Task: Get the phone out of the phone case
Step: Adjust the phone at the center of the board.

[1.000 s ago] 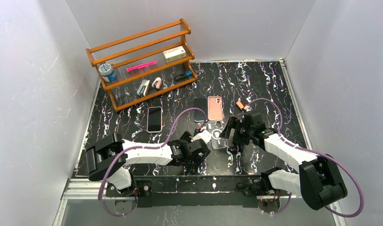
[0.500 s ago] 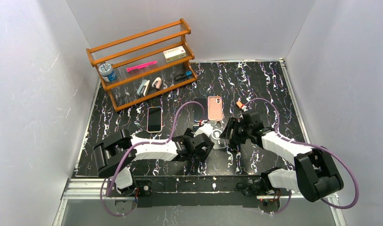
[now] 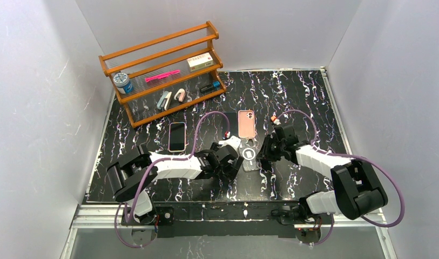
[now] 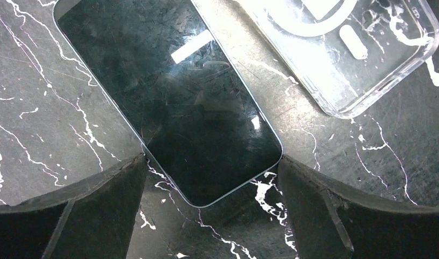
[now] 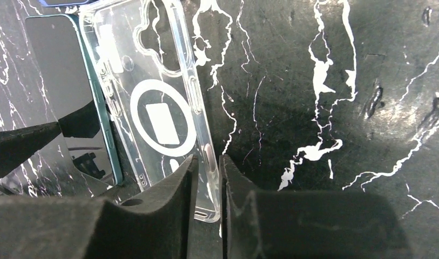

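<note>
A dark phone (image 4: 174, 108) lies flat and bare on the black marbled table, screen up. Beside it lies the empty clear phone case (image 4: 341, 54), with a white ring printed on its back. My left gripper (image 4: 213, 162) is open, one finger on each side of the phone's near end, close to its edges. My right gripper (image 5: 208, 167) is shut on the case (image 5: 157, 108), pinching its near long side wall. The phone's teal edge (image 5: 101, 118) shows just left of the case. From above, the case (image 3: 249, 156) sits between left gripper (image 3: 233, 156) and right gripper (image 3: 262, 154).
A pink phone (image 3: 246, 123) lies face down behind the case, and another phone (image 3: 177, 136) with a pink rim lies to the left. A wooden rack (image 3: 163, 70) holding small items stands at the back left. A small orange object (image 3: 275, 120) lies beside the right arm.
My right gripper has closed from open onto the case's side wall. Both arms have reached a little farther from their bases, and the left gripper has slid up to the phone's end.
</note>
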`<action>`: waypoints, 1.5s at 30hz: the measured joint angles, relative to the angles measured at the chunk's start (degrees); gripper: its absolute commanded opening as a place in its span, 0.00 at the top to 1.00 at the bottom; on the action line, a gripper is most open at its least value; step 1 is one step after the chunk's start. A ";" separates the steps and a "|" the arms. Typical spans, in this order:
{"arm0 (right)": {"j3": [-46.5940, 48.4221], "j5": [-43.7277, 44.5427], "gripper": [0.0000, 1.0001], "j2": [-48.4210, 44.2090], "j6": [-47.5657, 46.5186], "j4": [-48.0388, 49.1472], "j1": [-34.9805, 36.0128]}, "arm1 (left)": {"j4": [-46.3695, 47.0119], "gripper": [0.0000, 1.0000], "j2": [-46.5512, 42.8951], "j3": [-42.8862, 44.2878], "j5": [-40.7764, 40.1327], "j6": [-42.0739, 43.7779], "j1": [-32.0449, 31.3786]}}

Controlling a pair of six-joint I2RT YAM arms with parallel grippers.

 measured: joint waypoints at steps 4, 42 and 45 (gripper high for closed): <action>1.14 1.75 0.88 0.24 -0.66 -2.51 1.14 | 0.26 0.12 0.00 -0.02 0.66 0.37 0.70; 4.79 14.43 0.50 0.74 4.81 -6.03 9.44 | 6.97 0.11 -3.26 -3.21 20.96 -13.14 15.10; 4.48 13.62 0.50 0.94 5.57 -4.74 9.44 | 9.05 0.11 -1.75 -2.45 22.99 -14.10 15.10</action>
